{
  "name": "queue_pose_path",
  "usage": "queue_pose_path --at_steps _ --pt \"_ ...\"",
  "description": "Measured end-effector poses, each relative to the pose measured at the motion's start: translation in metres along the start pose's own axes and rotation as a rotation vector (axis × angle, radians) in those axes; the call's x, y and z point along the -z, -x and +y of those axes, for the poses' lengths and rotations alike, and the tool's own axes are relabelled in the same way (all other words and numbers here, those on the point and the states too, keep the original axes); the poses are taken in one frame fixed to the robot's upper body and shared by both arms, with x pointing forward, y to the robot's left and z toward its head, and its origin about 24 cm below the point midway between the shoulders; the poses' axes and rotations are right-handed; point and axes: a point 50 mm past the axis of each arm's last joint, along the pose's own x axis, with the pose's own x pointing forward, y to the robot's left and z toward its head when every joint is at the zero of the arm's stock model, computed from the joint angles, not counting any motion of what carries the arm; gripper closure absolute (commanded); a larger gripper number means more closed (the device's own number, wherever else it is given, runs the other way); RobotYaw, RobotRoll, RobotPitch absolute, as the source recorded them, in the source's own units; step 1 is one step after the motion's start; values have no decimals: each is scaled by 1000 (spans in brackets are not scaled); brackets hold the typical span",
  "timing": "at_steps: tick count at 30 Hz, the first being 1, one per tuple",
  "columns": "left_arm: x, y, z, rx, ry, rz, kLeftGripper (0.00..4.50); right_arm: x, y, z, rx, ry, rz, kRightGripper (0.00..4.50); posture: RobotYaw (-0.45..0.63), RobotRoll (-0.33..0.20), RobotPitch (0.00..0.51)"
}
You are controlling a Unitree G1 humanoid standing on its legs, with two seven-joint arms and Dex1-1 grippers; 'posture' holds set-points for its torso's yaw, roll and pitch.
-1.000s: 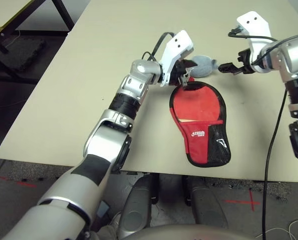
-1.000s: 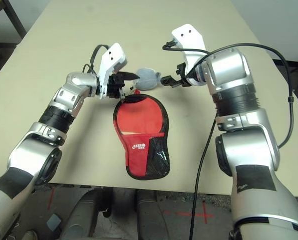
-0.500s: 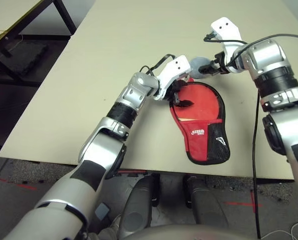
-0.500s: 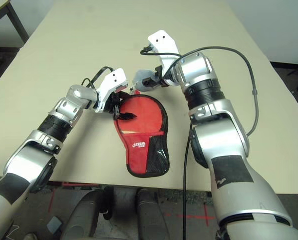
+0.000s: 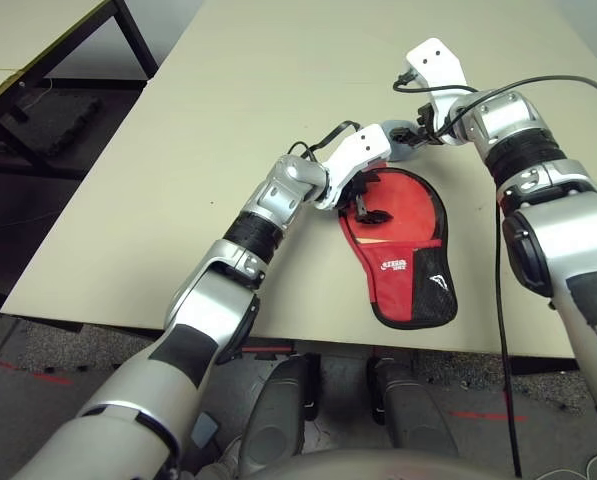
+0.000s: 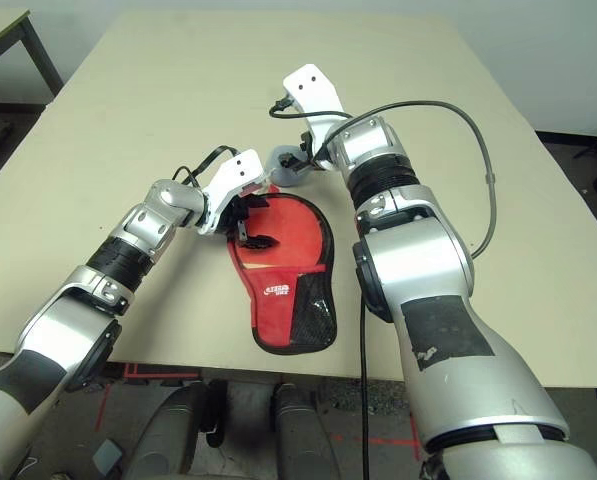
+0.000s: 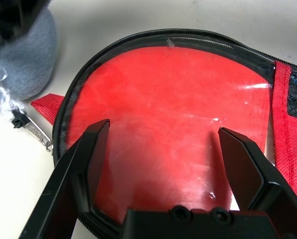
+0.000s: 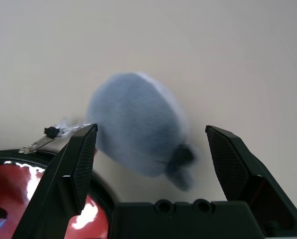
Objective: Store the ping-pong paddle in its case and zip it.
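Looking at the left eye view, you've got the case point(image 5: 403, 250) lying flat near the front edge of the table point(image 5: 228, 120), centre-right of frame, round end pointing to the top, narrow mesh-pocket end to the bottom. The ping-pong paddle point(image 7: 168, 119) sits inside it: red rubber face shows in the round part w/ black zipper edging curving around it, and a strip of pale wood shows just above the red flap w/ the white logo. Case is unzipped; the zipper pull point(image 7: 31, 128) lies on the table just outside the edging, beside a small red tab.

Your left gripper point(image 5: 368, 200) comes in from the left of frame and hangs over the upper-left part of the paddle face. Its fingers point(image 7: 83, 164) stand wide apart w/ nothing between them but the red rubber below; can't tell if the tips touch it.

Your right gripper point(image 8: 150, 154) reaches in from the upper right, at the top rim of the case. Fingers also well apart, holding nothing. Between them in the right wrist view sits a blue-grey soft lump point(image 8: 136, 127), resting on the table just beyond the case's round end, near the zipper pull. Lump also shows in the left wrist view, upper-left corner.
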Motion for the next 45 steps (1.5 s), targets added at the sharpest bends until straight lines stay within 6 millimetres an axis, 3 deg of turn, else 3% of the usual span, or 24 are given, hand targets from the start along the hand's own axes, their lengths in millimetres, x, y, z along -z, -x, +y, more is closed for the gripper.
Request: queue_pose_path --at_steps 12,15,25,28,36,45 --pt "-1 -6 -5 22 -22 22 44 4 -12 14 13 29 -15 0 39 0 129" --pt "-2 -7 -5 25 -22 22 0 9 -15 17 12 34 -12 582 49 0 130" --pt "-1 -6 -7 28 -14 23 0 21 -19 14 57 97 4 3718 43 0 136" --pt "0 -7 -8 29 -11 24 0 23 -20 13 80 114 -1 4467 35 0 138" --pt "0 -7 -8 32 -9 27 0 30 -15 -3 190 211 38 4467 17 0 140" --pt "2 -10 -10 43 1 30 0 35 -13 -8 194 146 47 4467 -13 0 146"
